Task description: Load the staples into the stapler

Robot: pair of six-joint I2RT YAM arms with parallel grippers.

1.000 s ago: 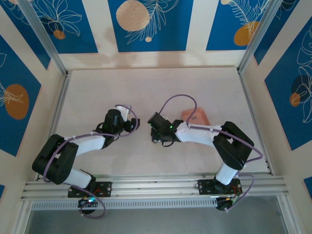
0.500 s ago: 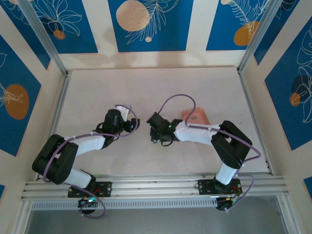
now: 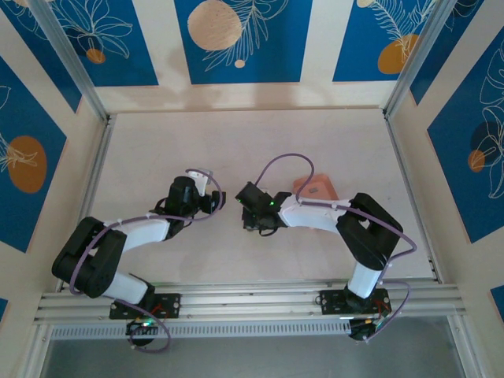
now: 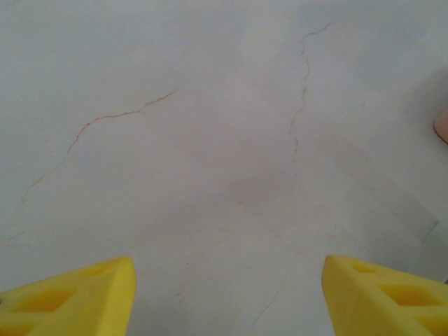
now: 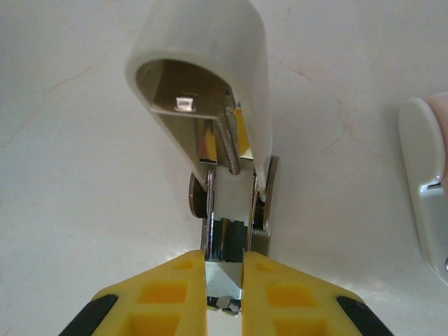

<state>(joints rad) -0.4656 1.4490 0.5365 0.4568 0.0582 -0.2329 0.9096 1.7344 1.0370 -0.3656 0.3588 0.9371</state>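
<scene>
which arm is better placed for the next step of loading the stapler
Left, probably: the left pincer is open and empty, while the right pincer is shut on the opened stapler.

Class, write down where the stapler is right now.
In the right wrist view the stapler is clamped in the right tool, its lid swung open. From above, that tool sits mid-table, left of the pink tray.

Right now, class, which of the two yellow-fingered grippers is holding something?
The right gripper, shut on the small white-capped metal stapler; the left gripper stands open over the pale table.
</scene>
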